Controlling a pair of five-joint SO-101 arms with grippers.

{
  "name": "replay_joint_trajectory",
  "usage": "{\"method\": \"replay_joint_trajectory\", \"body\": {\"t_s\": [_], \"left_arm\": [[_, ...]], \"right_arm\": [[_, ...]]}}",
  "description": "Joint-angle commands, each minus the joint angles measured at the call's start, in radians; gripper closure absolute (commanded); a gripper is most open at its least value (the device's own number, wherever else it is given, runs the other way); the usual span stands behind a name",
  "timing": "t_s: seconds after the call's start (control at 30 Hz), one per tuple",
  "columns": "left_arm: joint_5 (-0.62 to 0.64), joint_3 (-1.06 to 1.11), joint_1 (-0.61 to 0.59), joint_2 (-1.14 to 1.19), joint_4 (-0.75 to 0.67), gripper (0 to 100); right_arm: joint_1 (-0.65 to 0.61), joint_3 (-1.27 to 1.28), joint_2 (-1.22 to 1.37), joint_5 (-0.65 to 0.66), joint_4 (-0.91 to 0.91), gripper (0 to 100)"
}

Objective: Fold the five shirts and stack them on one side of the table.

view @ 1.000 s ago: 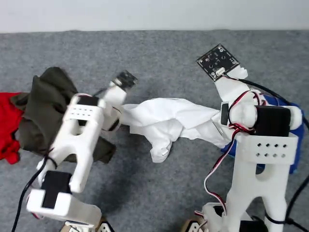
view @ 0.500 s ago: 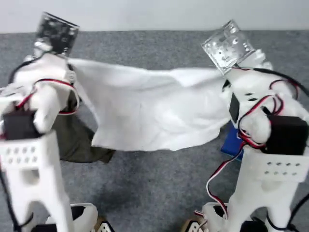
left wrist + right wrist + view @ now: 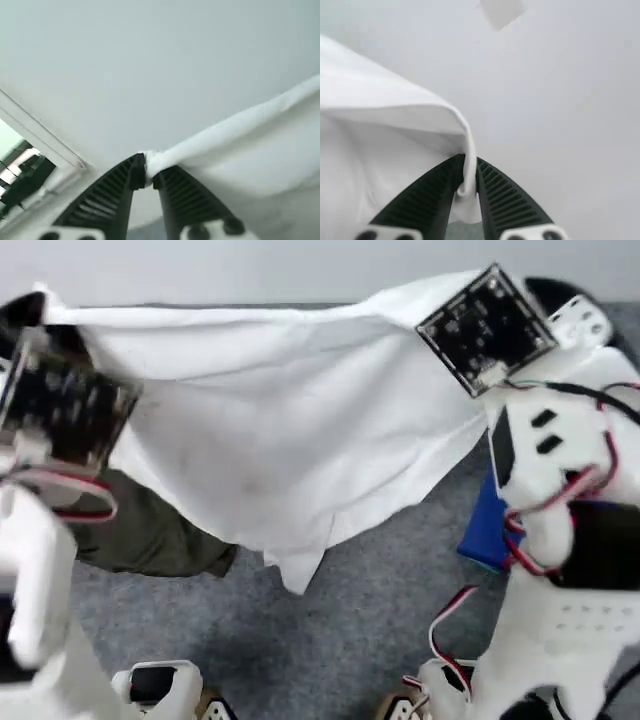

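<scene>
Now pinching white shirt [image 3: 280,420] corners in left tool [image 3: 146,174] and right tool [image 3: 469,172], stretching it wide, likely for laying flat.

I hold both arms lifted high and spread wide apart: the white plastic left arm [image 3: 40,540] stands at the left edge of the high view, the white plastic right arm [image 3: 560,490] at the right. My left gripper [image 3: 145,172] has its black ribbed jaws pinched tight on a corner of the white cloth shirt [image 3: 280,440]; my right gripper [image 3: 469,170] clamps another bunched edge likewise.
</scene>
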Motion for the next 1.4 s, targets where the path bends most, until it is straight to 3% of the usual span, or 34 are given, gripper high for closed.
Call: {"method": "replay_joint_trajectory", "body": {"t_s": [0.0,0.3,0.5,0.57,0.7,0.97,1.13,1.37], "left_arm": [[-0.041,-0.056,-0.009,-0.069,0.006,100],[-0.163,-0.054,-0.009,-0.255,0.144,100],[-0.166,-0.054,-0.012,-0.345,0.242,100],[-0.166,-0.053,-0.071,-0.358,0.247,100],[-0.166,-0.042,-0.183,-0.327,0.244,100],[-0.166,0.223,-0.180,-0.115,0.236,100],[-0.164,0.432,-0.180,0.071,0.038,100],[-0.161,0.529,-0.123,0.325,-0.293,100]], "right_arm": [[0.013,-0.114,-0.068,0.049,0.010,98.9],[0.056,-0.206,-0.231,0.184,0.074,98.9],[0.143,-0.206,-0.334,0.265,0.084,98.9],[0.166,-0.201,-0.348,0.275,0.084,98.9],[0.173,-0.166,-0.302,0.273,0.148,98.8],[0.140,0.121,-0.059,0.269,0.196,98.8],[0.024,0.252,0.113,0.261,0.140,98.8],[-0.028,0.284,0.351,0.181,-0.232,98.9]]}}
